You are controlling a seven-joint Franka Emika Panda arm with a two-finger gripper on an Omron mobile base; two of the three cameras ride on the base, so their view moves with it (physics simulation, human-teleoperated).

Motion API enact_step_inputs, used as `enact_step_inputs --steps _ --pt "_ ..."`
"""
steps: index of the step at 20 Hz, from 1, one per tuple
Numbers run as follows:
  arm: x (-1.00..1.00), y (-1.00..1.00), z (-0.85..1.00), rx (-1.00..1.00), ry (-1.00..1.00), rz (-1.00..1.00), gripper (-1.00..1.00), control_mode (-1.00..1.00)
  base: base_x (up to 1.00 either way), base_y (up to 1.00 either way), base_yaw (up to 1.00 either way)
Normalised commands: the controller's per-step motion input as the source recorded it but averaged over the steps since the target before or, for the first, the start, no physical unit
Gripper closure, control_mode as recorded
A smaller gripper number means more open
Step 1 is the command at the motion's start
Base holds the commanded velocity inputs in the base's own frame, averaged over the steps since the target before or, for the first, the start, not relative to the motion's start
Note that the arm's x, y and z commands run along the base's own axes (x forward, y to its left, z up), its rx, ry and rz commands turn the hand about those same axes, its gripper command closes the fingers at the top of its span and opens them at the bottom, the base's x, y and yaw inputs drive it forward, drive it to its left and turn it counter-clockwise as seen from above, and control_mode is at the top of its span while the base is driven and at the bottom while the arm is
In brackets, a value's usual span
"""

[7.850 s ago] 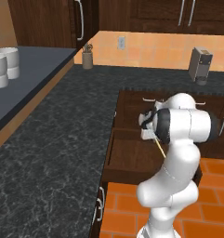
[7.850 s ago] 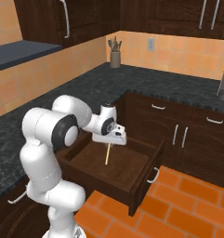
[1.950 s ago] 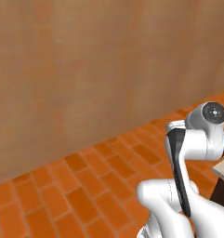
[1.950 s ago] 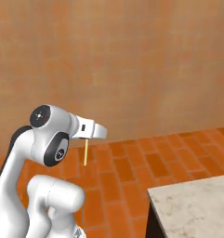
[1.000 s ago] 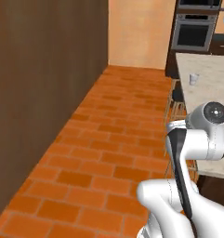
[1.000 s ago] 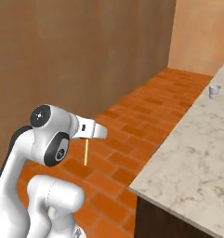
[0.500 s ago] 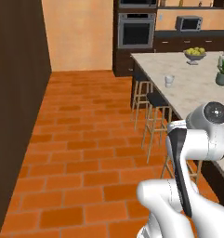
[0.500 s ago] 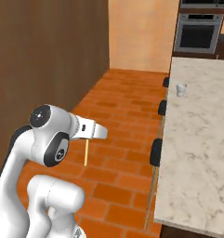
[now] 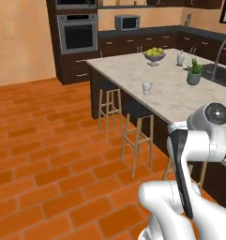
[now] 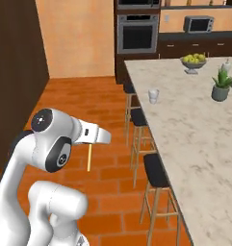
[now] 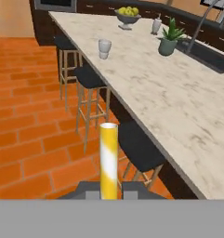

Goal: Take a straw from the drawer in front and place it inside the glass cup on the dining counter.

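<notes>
No readable text, labels, brands or numbers anywhere.

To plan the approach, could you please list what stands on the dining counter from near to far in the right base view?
Glass cup → potted plant → fruit bowl.

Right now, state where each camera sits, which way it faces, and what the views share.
Left base view: behind the arm's left, facing the dining counter; white arm lower right.
Right base view: behind its right; arm lower left, gripper shut on the straw.
Hand view: along the gripper, straw upright.
Shared: the glass cup on the counter.
</notes>
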Motion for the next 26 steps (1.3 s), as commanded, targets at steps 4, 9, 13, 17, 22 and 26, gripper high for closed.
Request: enact_step_inputs --steps 4,9,13,17,22,26 --pt "0.0 0.0 0.0 0.0 0.0 0.0 1.0 1.0 0.45 0.75 -0.58" --pt "0.0 0.0 0.0 0.0 0.0 0.0 1.0 1.0 0.33 0.92 -0.57" --pt "0.0 0.0 0.0 0.0 0.0 0.0 1.0 1.0 0.37 0.96 -0.56" --pt "0.0 0.0 0.0 0.0 0.0 0.0 1.0 1.0 0.49 0.96 -0.56" --pt "0.0 0.0 0.0 0.0 0.0 0.0 1.0 1.0 0.55 0.98 -0.53" --pt "0.0 0.0 0.0 0.0 0.0 0.0 1.0 1.0 0.53 0.99 -0.49"
